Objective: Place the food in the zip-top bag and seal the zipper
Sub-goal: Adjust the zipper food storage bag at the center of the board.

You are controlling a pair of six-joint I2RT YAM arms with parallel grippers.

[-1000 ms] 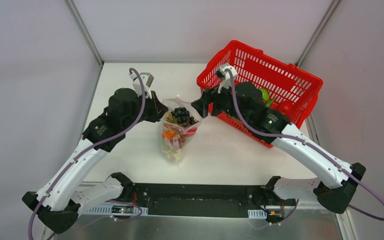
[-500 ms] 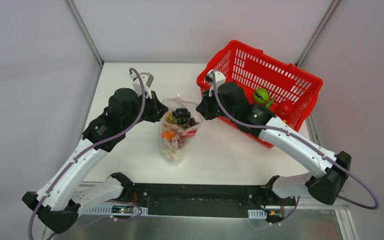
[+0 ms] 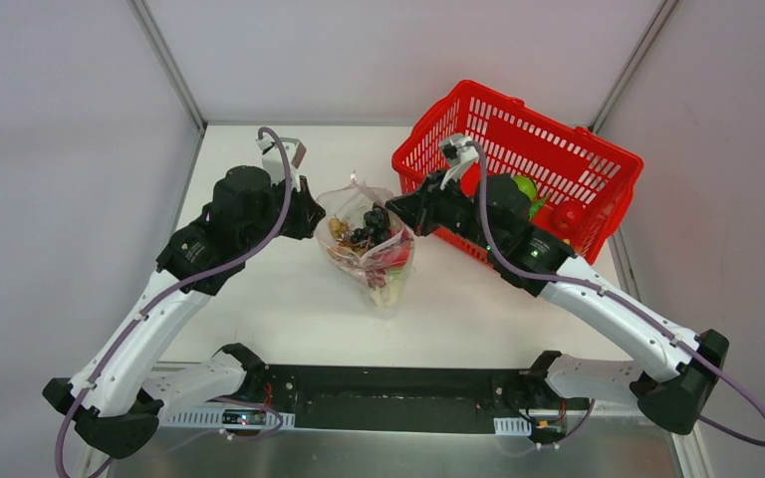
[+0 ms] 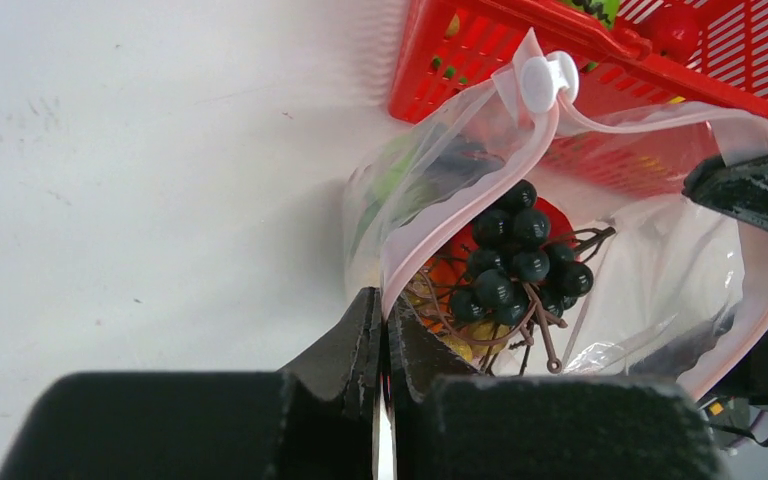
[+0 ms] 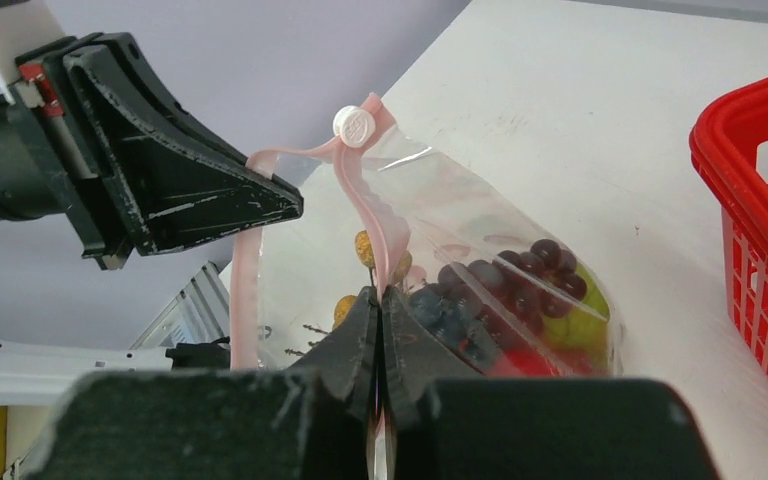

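Observation:
The clear zip-top bag hangs between my two grippers, its mouth held apart. Inside it lies food: dark grapes, orange and yellow pieces, a red and a green fruit. My left gripper is shut on the left side of the pink zipper strip. My right gripper is shut on the opposite side of the strip. A white slider sits at the far end of the zipper. From above, the left gripper and right gripper flank the bag's mouth.
A red mesh basket stands at the back right, just behind the right arm, with a green piece and a red fruit inside. Its rim lies close behind the bag. Grey walls border the white table.
My right gripper has moved to the bag's mouth and shut on the zipper strip. The bag has swung to the right, its bottom now pointing lower right. The left grip has held.

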